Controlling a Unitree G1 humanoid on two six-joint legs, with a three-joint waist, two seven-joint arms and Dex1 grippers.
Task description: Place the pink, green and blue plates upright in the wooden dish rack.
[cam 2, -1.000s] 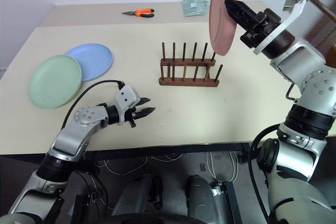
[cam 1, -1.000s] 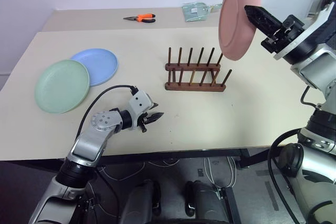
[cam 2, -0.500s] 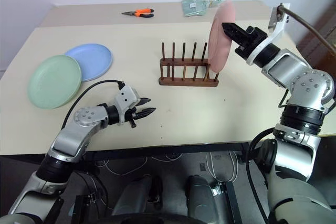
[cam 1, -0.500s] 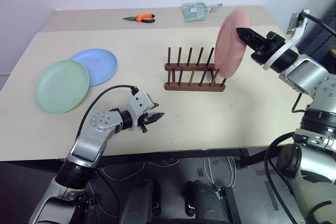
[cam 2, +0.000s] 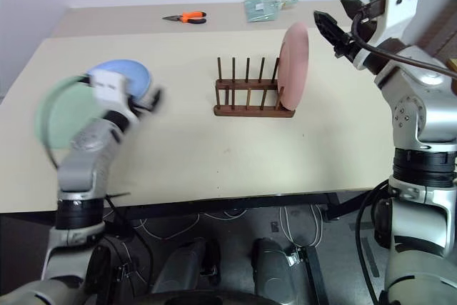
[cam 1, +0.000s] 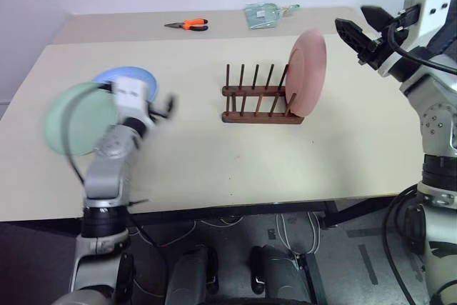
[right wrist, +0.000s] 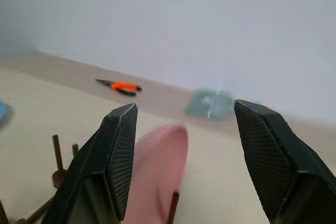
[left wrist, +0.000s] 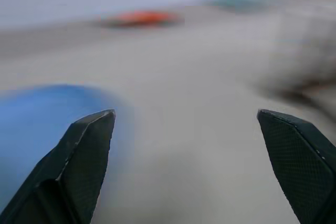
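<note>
One round matte pink plate (cam 1: 308,72) upright between wooden pegs (cam 1: 258,81).

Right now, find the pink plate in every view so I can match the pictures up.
Left eye view: pink plate stands upright at the rack's right end, right of centre.
Right eye view: same spot, plate on the rack.
Left wrist view: too blurred to tell.
Right wrist view: plate low in the middle, between the fingers, apart from them.
Shared landmark: orange pliers on the far table.
</note>
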